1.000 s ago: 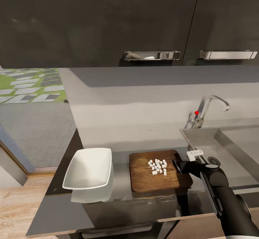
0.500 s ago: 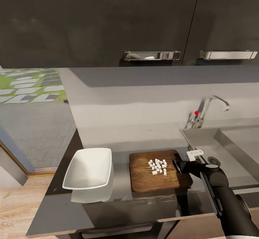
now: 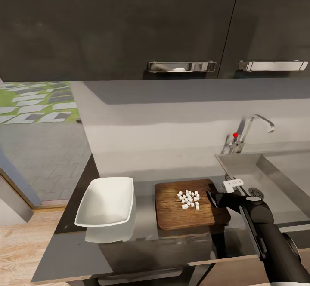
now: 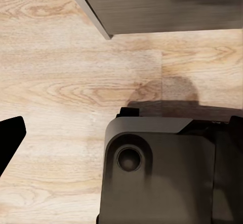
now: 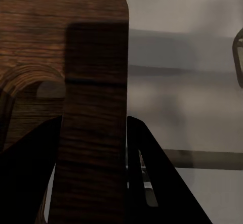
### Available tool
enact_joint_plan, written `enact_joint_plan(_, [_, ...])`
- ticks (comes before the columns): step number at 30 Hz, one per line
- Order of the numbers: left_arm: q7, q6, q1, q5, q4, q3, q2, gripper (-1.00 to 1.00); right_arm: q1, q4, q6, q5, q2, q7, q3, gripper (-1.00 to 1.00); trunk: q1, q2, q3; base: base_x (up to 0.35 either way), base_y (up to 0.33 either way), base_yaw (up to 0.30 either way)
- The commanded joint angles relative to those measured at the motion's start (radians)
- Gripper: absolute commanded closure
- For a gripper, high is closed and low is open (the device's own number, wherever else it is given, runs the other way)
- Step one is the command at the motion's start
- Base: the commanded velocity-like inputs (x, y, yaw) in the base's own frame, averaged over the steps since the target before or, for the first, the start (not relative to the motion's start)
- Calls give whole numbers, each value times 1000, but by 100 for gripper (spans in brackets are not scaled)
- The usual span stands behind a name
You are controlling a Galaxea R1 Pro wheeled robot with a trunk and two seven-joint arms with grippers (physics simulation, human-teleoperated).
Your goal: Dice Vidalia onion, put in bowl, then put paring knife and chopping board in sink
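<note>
The brown chopping board [image 3: 172,215] lies on the dark countertop [image 3: 64,251] with the Vidalia onion as tiny pale diced bits [image 3: 188,199] heaped near its middle. My right gripper [image 3: 212,198] is at the board's right edge, shut on it; in the right wrist view the board [image 5: 61,32] runs between the dark fingers [image 5: 167,183]. The white square bowl [image 3: 105,202] stands empty left of the board. The steel sink [image 3: 280,178] lies right of the board. The paring knife is out of view. In the left wrist view one dark fingertip [image 4: 10,135] hangs over wooden floor.
The chrome tap [image 3: 254,127] with a red knob stands behind the sink. Dark wall cabinets [image 3: 129,23] with steel handles hang above the worktop. The counter ends just left of the bowl, by a doorway. The robot's base [image 4: 157,173] is under the left wrist.
</note>
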Motion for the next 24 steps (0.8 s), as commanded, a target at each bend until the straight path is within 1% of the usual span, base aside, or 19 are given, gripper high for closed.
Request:
enact_joint_plan(1, [2,-7,-2,10,4,-9,-1,-100,-1,-1,3,10,0,9,-1,100,0,-1,-1,0,0,0])
enact_joint_plan(2, [2,-7,-2,10,4,-9,-1,-100,-1,-1,3,9,0,9,-1,100,0,-1,-1,0,0,0])
enact_joint_plan(24, [2,-6,-2,10,4,-9,-1,-100,-1,-1,3,10,0,11,-1,100,-84,153,68,0,0,0])
